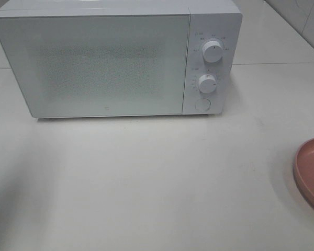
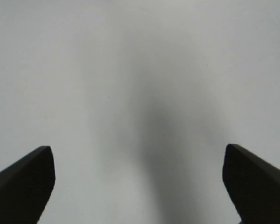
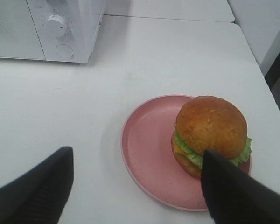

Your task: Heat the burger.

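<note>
We are reading the right gripper (image 3: 135,186) as released: its two dark fingers are standing wide apart with nothing between them, hovering above the table just short of the round pink plate (image 3: 144,140). That spread looks chosen to take in the round burger with the glossy golden-brown bun, green lettuce and dark patty (image 3: 211,133), which is sitting upright on the far half of the plate, off its middle, untouched. The left gripper (image 2: 139,184) is also released, its dark fingers parted over bare white tabletop (image 2: 130,70), holding nothing; we are judging it is waiting to deal with the door. From the high camera we are seeing the boxy white microwave with two round dials (image 1: 115,57) standing shut at the back of the table, well apart from the plate, whose rim is only peeking in at the right edge. The door is not yet opened, so heating is barely under way.
</note>
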